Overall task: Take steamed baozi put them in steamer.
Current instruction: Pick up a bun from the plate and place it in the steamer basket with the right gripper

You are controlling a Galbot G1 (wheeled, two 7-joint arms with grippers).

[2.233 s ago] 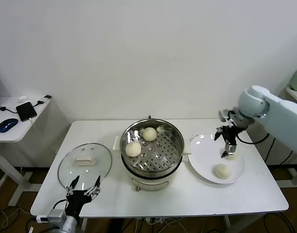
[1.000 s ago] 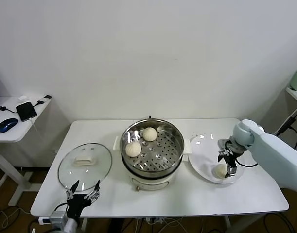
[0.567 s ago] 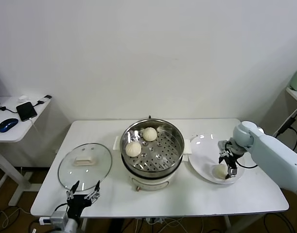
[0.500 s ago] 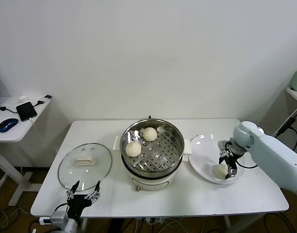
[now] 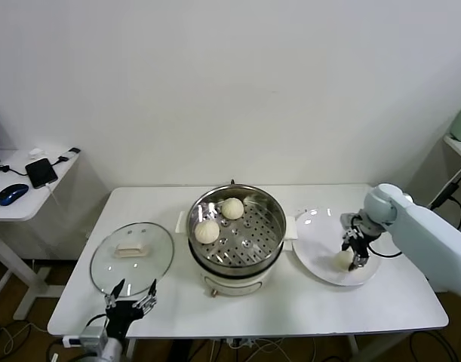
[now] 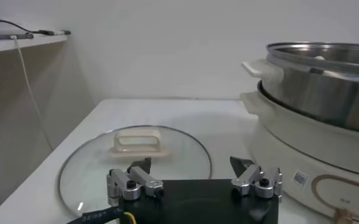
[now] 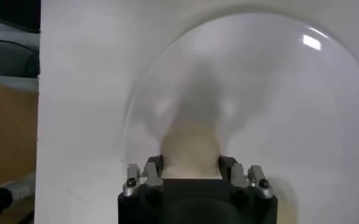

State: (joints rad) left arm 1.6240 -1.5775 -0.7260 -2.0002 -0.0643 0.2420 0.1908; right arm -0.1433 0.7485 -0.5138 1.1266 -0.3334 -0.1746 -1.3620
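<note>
The steamer [image 5: 269, 205], a shiny steel pot on a white base, stands mid-table with two steamed baozi [image 5: 207, 231] [image 5: 232, 208] on its perforated tray. On the white plate [image 5: 321, 226] to its right lies another baozi [image 7: 190, 146]. My right gripper [image 5: 354, 255] is down on it, a finger pressed against each side, and hides part of it from the head view. My left gripper [image 5: 129, 296] hangs open at the table's front edge, just before the glass lid [image 5: 132, 253].
The left wrist view shows the lid [image 6: 136, 143] with its white handle and the steamer's wall [image 6: 325, 91] close beside it. A low side table at far left carries a phone [image 5: 41, 172] and a mouse [image 5: 11, 194].
My right gripper's fingers have closed in from wide open onto the baozi on the plate, and the hand has moved down and a little sideways. The left arm has stayed put.
</note>
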